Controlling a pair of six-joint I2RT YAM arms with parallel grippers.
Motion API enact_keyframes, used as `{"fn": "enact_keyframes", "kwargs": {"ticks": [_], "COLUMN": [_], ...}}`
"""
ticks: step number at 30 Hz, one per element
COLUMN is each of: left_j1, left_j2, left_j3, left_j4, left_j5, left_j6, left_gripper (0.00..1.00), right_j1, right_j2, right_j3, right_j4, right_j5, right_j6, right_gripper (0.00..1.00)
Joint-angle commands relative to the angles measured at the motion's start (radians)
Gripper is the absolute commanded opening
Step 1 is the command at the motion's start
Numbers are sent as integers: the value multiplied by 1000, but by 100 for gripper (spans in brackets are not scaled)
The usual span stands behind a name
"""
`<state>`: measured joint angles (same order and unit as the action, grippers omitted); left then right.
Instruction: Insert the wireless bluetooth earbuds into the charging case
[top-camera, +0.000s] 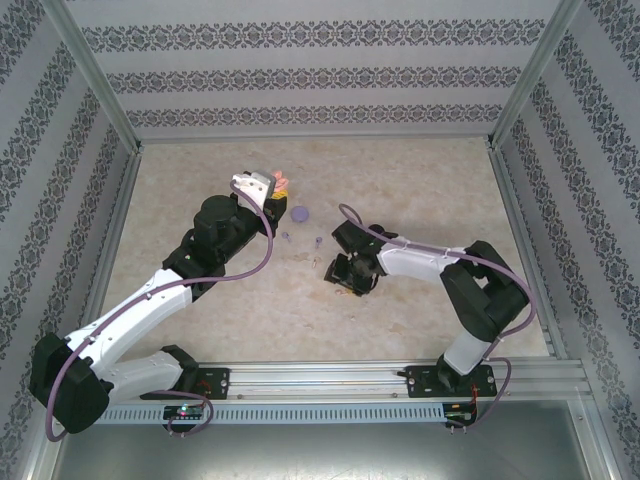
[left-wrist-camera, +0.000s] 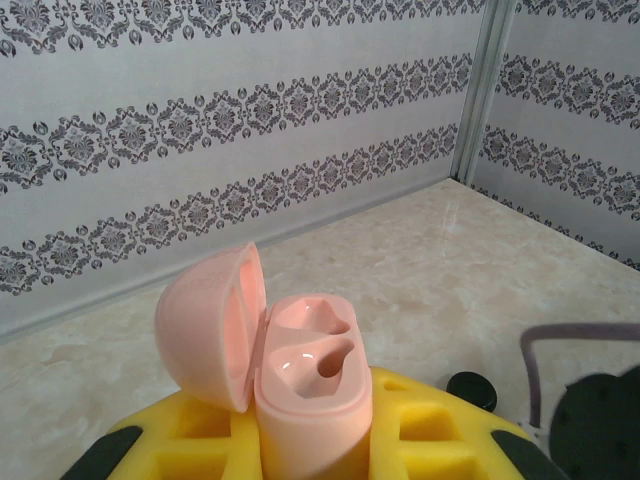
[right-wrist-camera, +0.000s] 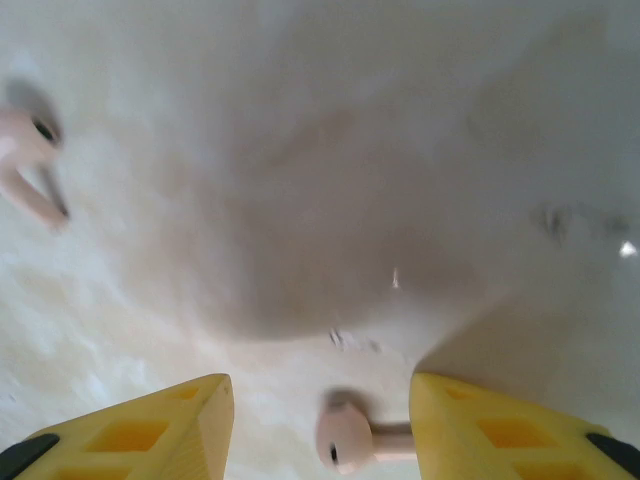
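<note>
pink earbud (right-wrist-camera: 345, 442) between right fingers (right-wrist-camera: 480, 430)

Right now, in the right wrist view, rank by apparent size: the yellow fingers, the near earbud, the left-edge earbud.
1. yellow fingers, alike
2. near earbud and left-edge earbud: similar; distances differ, unranked

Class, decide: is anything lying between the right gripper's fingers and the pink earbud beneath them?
Nothing visible does. The pink earbud lies on the bare table between the fingers of the open right gripper, its stem pointing towards one finger.
</note>
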<state>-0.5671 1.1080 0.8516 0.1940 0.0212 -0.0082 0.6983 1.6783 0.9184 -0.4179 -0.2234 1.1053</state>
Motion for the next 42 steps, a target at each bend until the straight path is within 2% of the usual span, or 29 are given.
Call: {"fn": "enact_keyframes", "kwargs": {"ticks": [1, 5, 10, 17, 21, 33, 42], "left_j1": [12, 11, 12, 33, 67, 127, 142], "left_j2": [5, 5, -2, -28, -45, -59, -56], "left_j3": [23, 19, 14, 3, 3, -25, -35], "left_j4": [34, 36, 35, 19, 11, 19, 28], "left_j5": [-8, -10, -21, -34, -12, 5, 19], "left_j6": [-12, -6, 2, 8, -8, -36, -42], "left_gripper": [0, 0, 0, 0, 0, 0, 0], "right_j1": [37, 67, 67, 70, 77, 136, 147], "right_j2": [-58, -122, -203, -90, -22, 128, 179], "right_j3": [-48, -51, 3, 160, 216, 289, 290], "right_j4": [-71, -104, -247, -341, -379, -400, -400], "right_j5": [-11, 7, 184, 258, 269, 249, 246], "right_j6": [49, 53, -19, -306, -404, -426, -418], "right_gripper": [50, 51, 54, 52, 51, 47, 43]}}
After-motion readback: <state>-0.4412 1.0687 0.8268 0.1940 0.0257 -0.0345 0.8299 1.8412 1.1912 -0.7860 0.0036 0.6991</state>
